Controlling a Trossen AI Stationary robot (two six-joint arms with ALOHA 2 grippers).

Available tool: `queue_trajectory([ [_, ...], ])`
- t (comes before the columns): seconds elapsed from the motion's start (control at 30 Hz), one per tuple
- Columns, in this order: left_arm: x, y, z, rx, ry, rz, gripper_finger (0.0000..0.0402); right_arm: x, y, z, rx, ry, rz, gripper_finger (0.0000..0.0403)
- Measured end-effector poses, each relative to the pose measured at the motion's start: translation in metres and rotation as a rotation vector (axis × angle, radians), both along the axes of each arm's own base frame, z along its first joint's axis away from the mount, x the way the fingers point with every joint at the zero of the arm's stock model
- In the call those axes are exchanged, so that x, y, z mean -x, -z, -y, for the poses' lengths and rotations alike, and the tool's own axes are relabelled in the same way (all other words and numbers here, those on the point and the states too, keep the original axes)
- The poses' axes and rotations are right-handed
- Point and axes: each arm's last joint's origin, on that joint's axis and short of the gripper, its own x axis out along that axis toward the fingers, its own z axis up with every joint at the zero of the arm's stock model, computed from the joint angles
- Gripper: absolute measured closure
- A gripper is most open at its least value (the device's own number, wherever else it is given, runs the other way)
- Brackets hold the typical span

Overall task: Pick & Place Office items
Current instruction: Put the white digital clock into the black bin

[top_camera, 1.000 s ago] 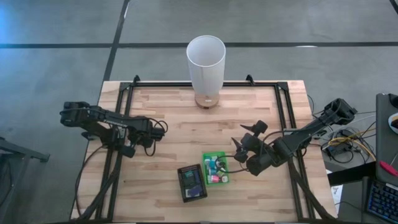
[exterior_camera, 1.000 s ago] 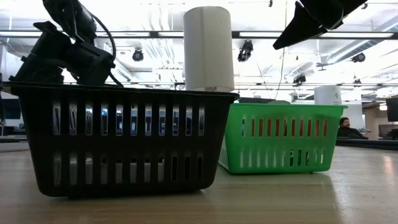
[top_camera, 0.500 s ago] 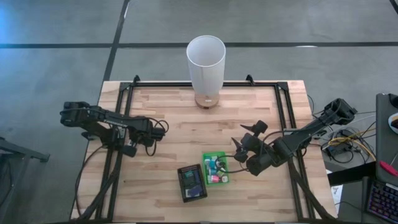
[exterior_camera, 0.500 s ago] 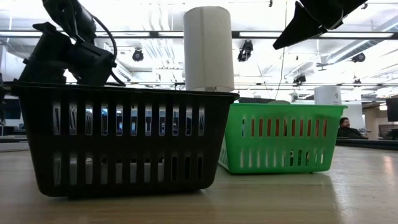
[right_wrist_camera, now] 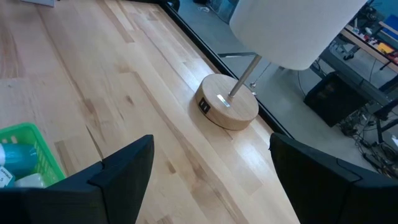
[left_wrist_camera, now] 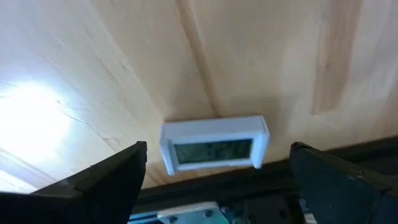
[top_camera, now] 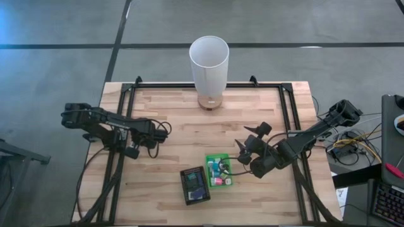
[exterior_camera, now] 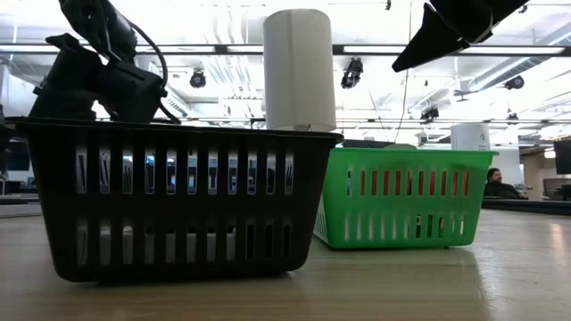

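We count two baskets, one green basket [top_camera: 219, 170] holding the office items [top_camera: 219, 169], one black basket [top_camera: 194, 185]; no legible writing. Left gripper [left_wrist_camera: 214, 186] and right gripper [right_wrist_camera: 208, 186] both stand wide, empty.

Wooden table [top_camera: 177, 135], green tray [top_camera: 218, 170], black tray [top_camera: 194, 185], lamp base [top_camera: 209, 101]

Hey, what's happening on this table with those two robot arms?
Neither arm is holding anything. The right gripper hangs open beside a green basket of small office items, next to a black basket. The left gripper waits open near the table's left side. A white lamp stands at the back.
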Motion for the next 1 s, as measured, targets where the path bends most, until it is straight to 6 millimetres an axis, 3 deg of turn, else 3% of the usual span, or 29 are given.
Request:
queue_trajectory([
  [0.57, -0.005, 0.030, -0.001, 0.000, 0.014, -0.186, 0.0009, 0.000, 0.001, 0.000, 0.001, 0.000, -0.003, 0.0090],
  [1.0, -0.006, 0.036, -0.002, -0.055, 0.019, -0.209, 0.0010, 0.000, 0.001, 0.000, -0.001, -0.002, -0.005, 0.0090],
])
